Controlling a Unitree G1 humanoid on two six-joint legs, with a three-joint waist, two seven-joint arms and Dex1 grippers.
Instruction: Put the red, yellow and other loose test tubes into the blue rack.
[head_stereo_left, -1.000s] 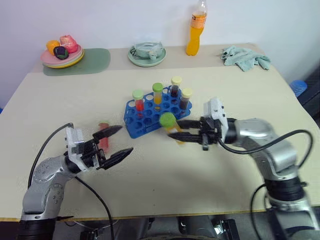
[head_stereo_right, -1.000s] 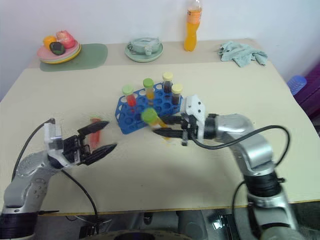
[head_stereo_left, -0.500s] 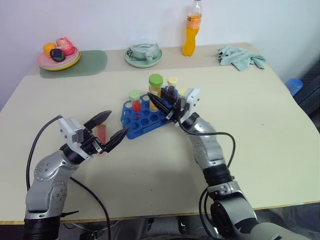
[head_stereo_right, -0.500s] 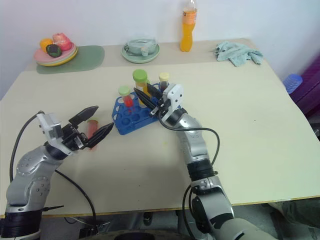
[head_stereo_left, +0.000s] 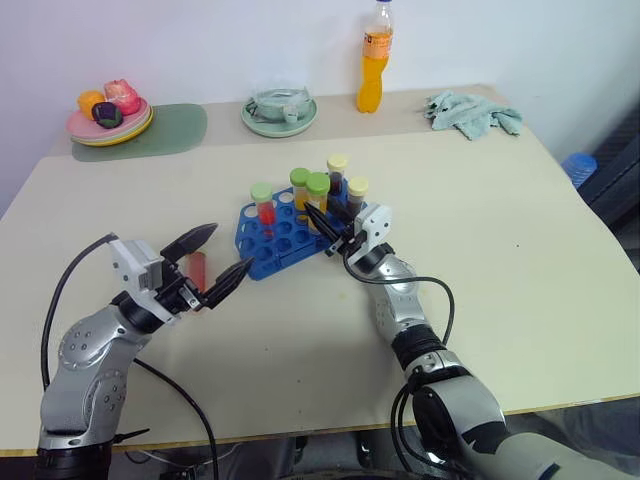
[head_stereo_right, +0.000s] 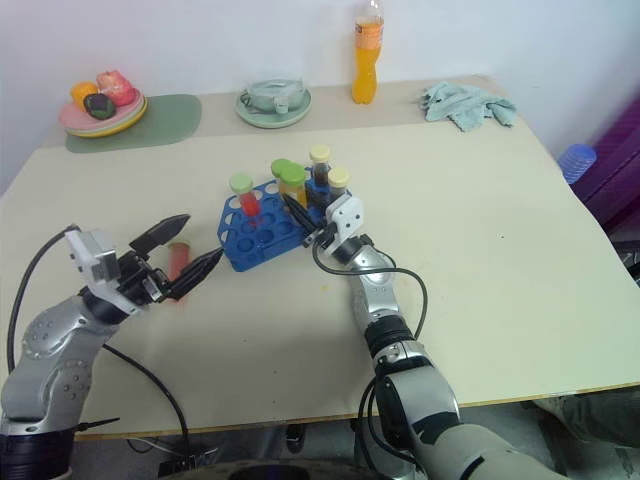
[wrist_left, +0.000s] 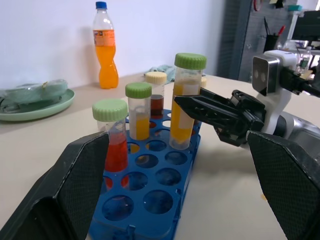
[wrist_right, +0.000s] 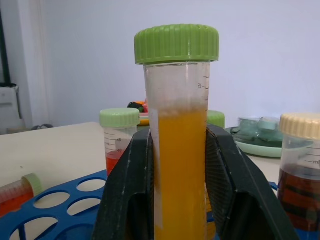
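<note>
at the table (head_stereo_left: 520, 260) centre stands the blue rack (head_stereo_left: 268, 237), its holed top plate facing up. four tubes stand upright in the rack's far rows: a red tube (head_stereo_left: 263, 205) with a green cap, a yellow tube (head_stereo_left: 299, 187) with a green cap, and two dark brown tubes (head_stereo_left: 337, 176) with pale-yellow caps. the near rows of holes are open.

the right gripper (head_stereo_left: 323, 222) is at the rack's right end. its two black fingers (wrist_right: 125, 190) are clamped on an orange tube (wrist_right: 179, 150) with a green cap, one finger on each side of the tube wall. the tube is upright, and in the left wrist view its lower end is at the rack's top plate; whether it is seated in a hole cannot be told.

the left gripper (head_stereo_left: 212, 261) hovers above the table, near the rack's left end, not touching it. its fingers (head_stereo_left: 190, 240) are spread wide and grip nothing. one loose red tube (head_stereo_left: 198, 270) lies on the table between and below these fingers.

along the table's far edge are a plate (head_stereo_left: 108, 122) of fruit on a green mat (head_stereo_left: 175, 125), a pale-green dish (head_stereo_left: 279, 112), an orange bottle (head_stereo_left: 373, 60) and a crumpled cloth (head_stereo_left: 472, 110).
</note>
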